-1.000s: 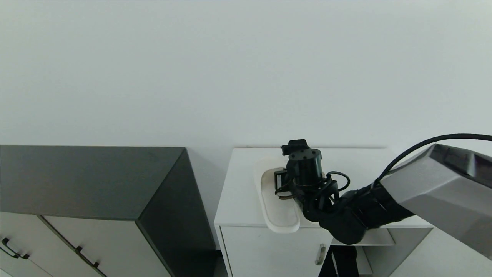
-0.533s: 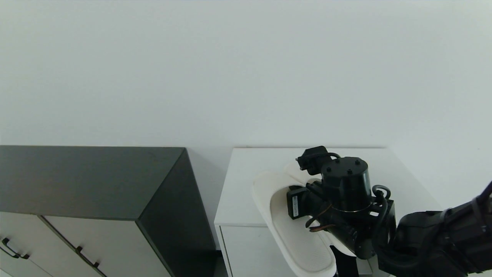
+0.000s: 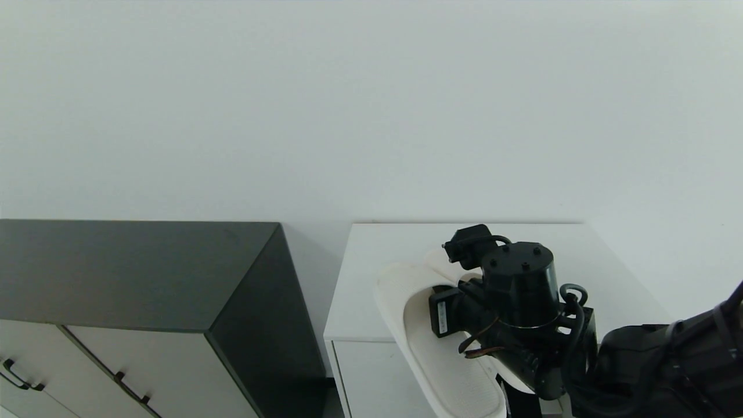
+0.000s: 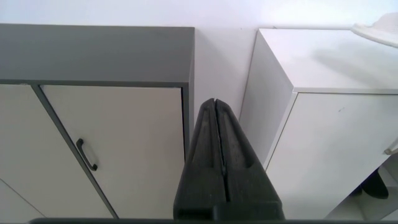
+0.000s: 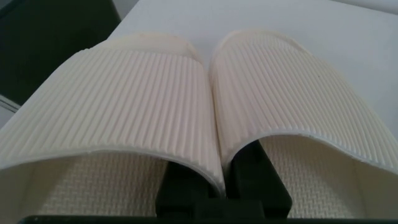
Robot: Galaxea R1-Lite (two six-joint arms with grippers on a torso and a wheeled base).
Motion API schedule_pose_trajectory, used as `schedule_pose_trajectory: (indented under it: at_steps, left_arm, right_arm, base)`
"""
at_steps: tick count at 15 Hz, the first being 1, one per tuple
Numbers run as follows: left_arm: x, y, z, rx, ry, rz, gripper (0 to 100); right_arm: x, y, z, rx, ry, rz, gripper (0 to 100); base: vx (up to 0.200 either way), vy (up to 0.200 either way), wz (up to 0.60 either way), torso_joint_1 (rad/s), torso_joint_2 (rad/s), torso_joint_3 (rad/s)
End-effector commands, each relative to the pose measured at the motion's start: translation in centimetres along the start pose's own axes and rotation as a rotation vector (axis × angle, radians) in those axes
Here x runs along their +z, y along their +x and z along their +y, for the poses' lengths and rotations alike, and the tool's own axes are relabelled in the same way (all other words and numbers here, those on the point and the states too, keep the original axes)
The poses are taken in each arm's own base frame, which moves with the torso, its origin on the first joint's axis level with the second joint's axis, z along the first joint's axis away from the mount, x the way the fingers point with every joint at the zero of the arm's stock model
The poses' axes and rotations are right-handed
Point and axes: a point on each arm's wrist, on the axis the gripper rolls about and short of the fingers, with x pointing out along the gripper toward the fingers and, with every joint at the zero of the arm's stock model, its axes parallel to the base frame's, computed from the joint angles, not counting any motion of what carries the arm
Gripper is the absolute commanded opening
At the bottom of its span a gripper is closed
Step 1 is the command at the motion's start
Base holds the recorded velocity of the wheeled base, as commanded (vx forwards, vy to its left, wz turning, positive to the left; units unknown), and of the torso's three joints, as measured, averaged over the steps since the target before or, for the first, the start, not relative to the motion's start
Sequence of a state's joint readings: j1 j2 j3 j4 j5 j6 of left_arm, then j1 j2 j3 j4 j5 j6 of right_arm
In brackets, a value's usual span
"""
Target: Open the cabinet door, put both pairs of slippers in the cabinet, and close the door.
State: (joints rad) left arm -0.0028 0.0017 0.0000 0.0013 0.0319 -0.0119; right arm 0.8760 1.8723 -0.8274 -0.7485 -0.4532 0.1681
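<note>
A pair of cream ribbed slippers (image 3: 447, 360) is held over the front part of the white cabinet's top (image 3: 363, 278), heels jutting past its front edge. My right gripper (image 3: 464, 284) is shut on them. In the right wrist view its fingers (image 5: 186, 186) sit under the two straps and pinch the inner sides of the left slipper (image 5: 118, 106) and right slipper (image 5: 286, 87) together. My left gripper (image 4: 216, 106) is shut and empty, hanging low in front of the gap between the grey cabinet (image 4: 124, 137) and the white cabinet (image 4: 323, 143), whose door front with a handle (image 4: 392, 148) faces it.
A dark grey cabinet (image 3: 133, 273) with pale doors and black handles (image 3: 130, 389) stands left of the white one, with a narrow gap between them. A plain white wall (image 3: 371, 116) rises behind both. The back of the white top is bare.
My right gripper has drawn the slippers up off the cabinet top and toward the front edge, nearer the head camera. In the last half second it shifted only slightly.
</note>
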Motion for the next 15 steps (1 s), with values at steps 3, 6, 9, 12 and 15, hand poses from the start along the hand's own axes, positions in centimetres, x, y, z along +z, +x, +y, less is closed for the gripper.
schedule_pose_trajectory:
  at_steps: [3,6,9,12,15]
  left_arm:
    - [0.00,0.00,0.00,0.000,0.000,0.000,0]
    - [0.00,0.00,0.00,0.000,-0.002,0.000,0]
    - [0.00,0.00,0.00,0.000,-0.002,0.000,0]
    - [0.00,0.00,0.00,0.000,-0.003,0.000,0]
    - [0.00,0.00,0.00,0.000,-0.006,0.000,0]
  right_arm:
    - [-0.25,-0.17,0.51,0.013,-0.008,0.005,0]
    - [-0.29,-0.18,0.50,0.013,-0.007,0.007,0]
    - [-0.27,-0.22,0.47,0.010,-0.006,0.005,0]
    - [-0.48,-0.23,0.44,0.010,-0.010,0.012,0]
    - [-0.77,-0.25,0.37,0.007,-0.015,0.021,0]
  base:
    - [-0.200,0.000,0.00,0.012,0.01,0.004]
    - [-0.200,0.000,0.00,-0.014,0.00,0.005]
    - [-0.200,0.000,0.00,0.001,0.00,-0.001]
    - [-0.200,0.000,0.00,-0.002,0.00,0.001]
    - [-0.067,0.000,0.00,-0.001,0.00,-0.001]
